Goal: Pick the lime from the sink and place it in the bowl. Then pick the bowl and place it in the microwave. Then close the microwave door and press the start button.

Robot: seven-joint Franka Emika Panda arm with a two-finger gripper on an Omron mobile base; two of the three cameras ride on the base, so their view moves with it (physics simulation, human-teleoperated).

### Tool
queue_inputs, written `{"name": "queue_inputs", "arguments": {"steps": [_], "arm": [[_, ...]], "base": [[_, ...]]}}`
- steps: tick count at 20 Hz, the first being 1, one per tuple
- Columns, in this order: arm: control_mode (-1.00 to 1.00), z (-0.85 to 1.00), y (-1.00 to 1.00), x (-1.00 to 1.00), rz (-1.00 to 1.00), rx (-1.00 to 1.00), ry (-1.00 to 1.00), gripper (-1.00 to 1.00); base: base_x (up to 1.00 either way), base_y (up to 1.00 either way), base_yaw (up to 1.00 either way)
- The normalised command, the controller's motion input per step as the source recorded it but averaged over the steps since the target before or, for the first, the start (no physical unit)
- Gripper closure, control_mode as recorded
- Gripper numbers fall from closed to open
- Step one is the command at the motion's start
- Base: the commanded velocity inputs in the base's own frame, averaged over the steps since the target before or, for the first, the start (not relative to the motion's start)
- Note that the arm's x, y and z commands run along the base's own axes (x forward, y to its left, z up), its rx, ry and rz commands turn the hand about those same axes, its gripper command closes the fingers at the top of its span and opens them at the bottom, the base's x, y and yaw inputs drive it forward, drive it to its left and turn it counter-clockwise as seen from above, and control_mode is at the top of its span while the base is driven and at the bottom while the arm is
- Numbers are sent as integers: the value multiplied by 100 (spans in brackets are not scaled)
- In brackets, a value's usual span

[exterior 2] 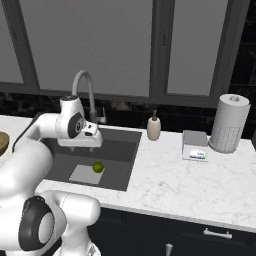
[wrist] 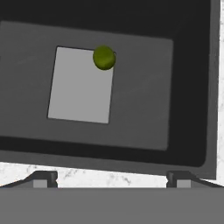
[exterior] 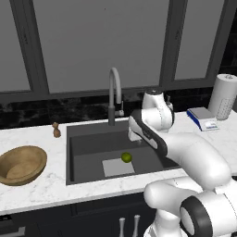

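Observation:
The lime (exterior: 126, 158) (exterior 2: 98, 167) (wrist: 104, 57) rests in the sink (exterior: 88, 139) (exterior 2: 120, 150) (wrist: 183, 87), at the far right corner of the light grey mat (exterior: 115, 167) (wrist: 78, 87). My gripper (exterior: 133, 138) (exterior 2: 80, 146) (wrist: 111, 178) hangs open above the sink, pointing down, near the basin's front rim and well above the lime. Nothing is between its fingers. The wooden bowl (exterior: 21, 165) sits upright on the counter left of the sink. The microwave and its door are out of view.
A tall curved faucet (exterior: 113, 92) (exterior 2: 85, 85) rises behind the basin. A soap dispenser (exterior 2: 154, 129), a small blue-and-white scale (exterior: 203, 118) (exterior 2: 195, 145) and a paper towel roll (exterior: 224, 96) (exterior 2: 229, 122) stand on the right counter. A small brown shaker (exterior: 56, 131) stands back left.

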Motion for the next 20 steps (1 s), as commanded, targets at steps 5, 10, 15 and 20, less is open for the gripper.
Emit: {"name": "queue_inputs", "arguments": {"steps": [5, 10, 15, 20], "arm": [[-100, -78, -26, 8, 0, 6, 1, -100], [-100, -75, -13, 32, 0, 5, 7, -100], [-100, -56, 2, 55, 0, 1, 7, -100], [-100, -27, 23, 75, 0, 0, 17, -100]], "base": [[0, 0, 0], [0, 0, 0], [0, 0, 0], [0, 0, 0]]}}
